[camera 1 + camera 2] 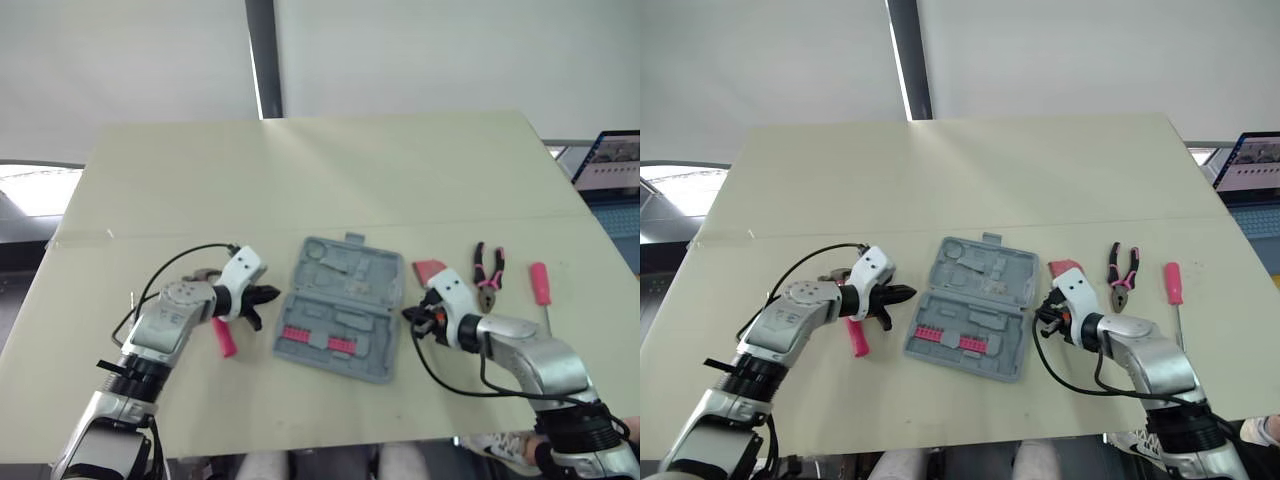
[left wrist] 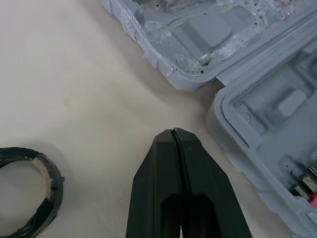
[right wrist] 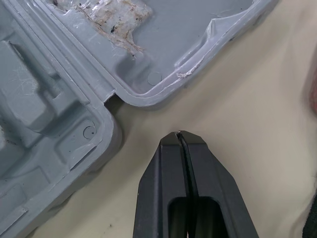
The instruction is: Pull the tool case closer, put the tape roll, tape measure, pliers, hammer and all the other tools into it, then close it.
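The tool case [image 1: 340, 308] lies open and flat in the middle of the tabletop [image 1: 300, 170], nearer the front edge than the back. Its two grey halves are spread, with a small carry handle on the far side. It is moulded hard plastic with stiff ribbed walls and shaped recesses, and a row of pink bits [image 1: 318, 340] sits in the near half. It is probably light and should slide easily on the smooth, matte, cream surface. The raised rim by the hinge notch looks the surest place to hook or pinch, since the broad tray floors give nothing to grip.

The left gripper [image 1: 270, 297] sits just beside the case's left edge, its black fingers [image 2: 158, 193] pressed together and holding nothing. The right gripper [image 1: 410, 316] sits just beside the right edge, its jaws likewise closed and empty.

The tape roll [image 2: 54, 193] is a dark ring on a cardboard core, light and slightly tacky-looking. It lies near the left gripper, away from the case. A pink-handled tool [image 1: 226, 340] lies beneath the left wrist. Pliers [image 1: 489, 268] with pink-and-black grips and a red-handled screwdriver [image 1: 541, 283] lie toward the right edge; both are hard steel, best taken at the grips. A red block [image 1: 430, 270] behind the right gripper may be the tape measure, though it is partly hidden.
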Tool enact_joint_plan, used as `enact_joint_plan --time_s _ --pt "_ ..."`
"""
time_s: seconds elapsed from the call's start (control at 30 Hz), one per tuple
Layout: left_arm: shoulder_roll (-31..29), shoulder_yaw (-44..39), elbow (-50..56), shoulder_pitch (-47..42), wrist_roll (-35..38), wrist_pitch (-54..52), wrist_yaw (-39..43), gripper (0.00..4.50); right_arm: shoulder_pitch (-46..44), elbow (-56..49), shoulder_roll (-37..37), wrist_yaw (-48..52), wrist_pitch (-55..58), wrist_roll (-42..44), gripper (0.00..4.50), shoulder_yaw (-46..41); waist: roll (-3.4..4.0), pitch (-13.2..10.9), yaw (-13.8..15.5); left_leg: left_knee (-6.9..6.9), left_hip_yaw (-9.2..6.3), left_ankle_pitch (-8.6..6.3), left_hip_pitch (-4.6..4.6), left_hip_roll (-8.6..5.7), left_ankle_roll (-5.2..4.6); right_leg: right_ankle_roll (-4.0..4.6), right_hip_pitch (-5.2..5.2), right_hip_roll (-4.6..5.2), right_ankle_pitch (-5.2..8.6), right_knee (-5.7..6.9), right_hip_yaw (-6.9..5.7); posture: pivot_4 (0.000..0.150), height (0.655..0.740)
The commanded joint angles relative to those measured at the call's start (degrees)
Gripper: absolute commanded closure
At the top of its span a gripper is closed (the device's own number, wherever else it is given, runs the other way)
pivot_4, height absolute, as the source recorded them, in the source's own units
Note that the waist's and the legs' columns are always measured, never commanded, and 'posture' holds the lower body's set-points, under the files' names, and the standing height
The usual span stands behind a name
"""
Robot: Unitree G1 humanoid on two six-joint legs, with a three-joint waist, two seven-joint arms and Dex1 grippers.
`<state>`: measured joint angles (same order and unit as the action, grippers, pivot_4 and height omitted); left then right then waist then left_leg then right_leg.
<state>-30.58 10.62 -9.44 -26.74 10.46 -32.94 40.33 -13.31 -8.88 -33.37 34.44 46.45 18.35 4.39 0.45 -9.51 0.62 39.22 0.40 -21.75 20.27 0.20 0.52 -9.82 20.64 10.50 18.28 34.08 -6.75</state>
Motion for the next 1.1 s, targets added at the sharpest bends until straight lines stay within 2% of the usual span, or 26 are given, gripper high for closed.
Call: enact_joint_plan --time_s 0.03,0.57,0.87,1.1 --pt "0.9 0.5 -1.1 -1.5 -1.4 1.7 0.8 4.45 -0.6 -1.0 0.6 -0.1 -0.1 -0.4 4.46 0.4 0.00 0.0 0.0 0.00 0.00 0.00 0.00 0.00 0.00 0.00 0.00 0.00 0.00 0.00 0.00 0.150 0.7373" --pt "3.6 1.9 -5.2 -4.4 -4.9 5.2 3.5 4.45 -0.8 -1.7 2.0 0.7 -0.9 -1.0 4.46 2.3 0.00 0.0 -0.6 0.01 -0.03 0.00 0.00 0.00 0.00 0.00 -0.01 0.01 0.00 0.03 -0.08 0.150 0.7373" --pt "4.9 2.3 -3.0 -3.8 -5.7 3.8 3.6 4.45 -2.5 -0.5 3.0 1.6 -1.5 -1.8 4.46 3.8 0.00 0.0 -0.8 0.00 -0.03 0.00 0.00 0.00 0.00 0.00 0.00 0.02 0.00 0.03 -0.10 0.150 0.7373" --pt "3.4 2.7 4.3 1.1 -5.1 -1.2 4.8 4.45 -1.7 -1.2 1.1 4.6 -2.0 -2.2 4.46 4.8 0.00 0.0 -0.9 -0.01 -0.03 0.00 -0.01 0.00 -0.01 0.00 0.00 0.02 0.00 0.03 -0.09 0.150 0.7373"
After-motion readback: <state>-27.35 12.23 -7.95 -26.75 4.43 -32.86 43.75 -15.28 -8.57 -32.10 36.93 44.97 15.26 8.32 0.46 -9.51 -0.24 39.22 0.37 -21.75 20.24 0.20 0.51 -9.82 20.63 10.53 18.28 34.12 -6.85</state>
